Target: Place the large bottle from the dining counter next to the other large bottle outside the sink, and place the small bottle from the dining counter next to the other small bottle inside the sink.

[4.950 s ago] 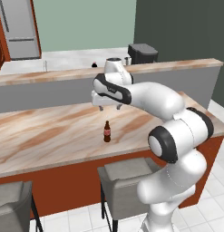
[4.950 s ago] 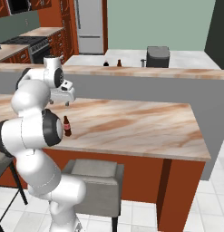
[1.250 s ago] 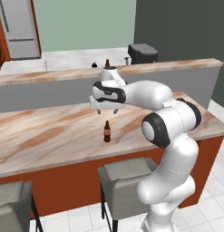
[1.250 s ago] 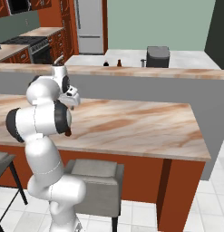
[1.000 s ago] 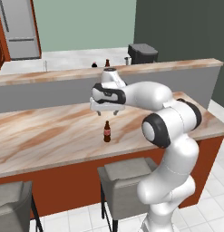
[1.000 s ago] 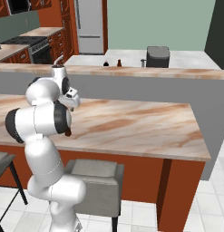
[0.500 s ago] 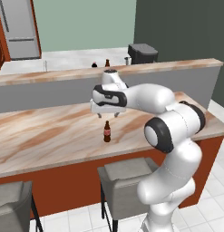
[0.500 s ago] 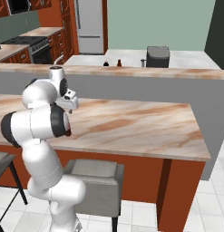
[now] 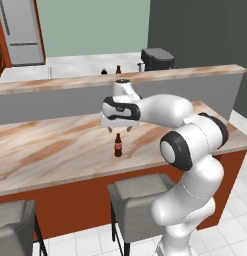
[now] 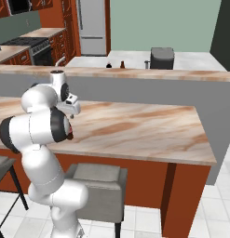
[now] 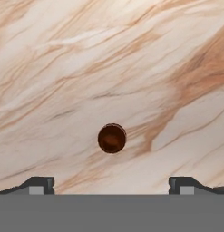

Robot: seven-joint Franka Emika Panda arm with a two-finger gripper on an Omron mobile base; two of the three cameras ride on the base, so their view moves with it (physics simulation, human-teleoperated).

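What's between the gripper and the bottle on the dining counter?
Nothing visible. The open gripper hangs directly above the bottle, with only air over its cap. The dining counter around it is bare marble.

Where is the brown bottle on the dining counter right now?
The brown bottle stands upright on the dining counter, directly below the open gripper; the hand view looks straight down on its cap.

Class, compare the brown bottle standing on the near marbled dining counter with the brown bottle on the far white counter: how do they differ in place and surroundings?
The near bottle stands alone on the dining counter, directly beneath the open gripper. The far bottle stands on the back counter, beside a dark object and away from the arm. Both stand upright and are dark brown.
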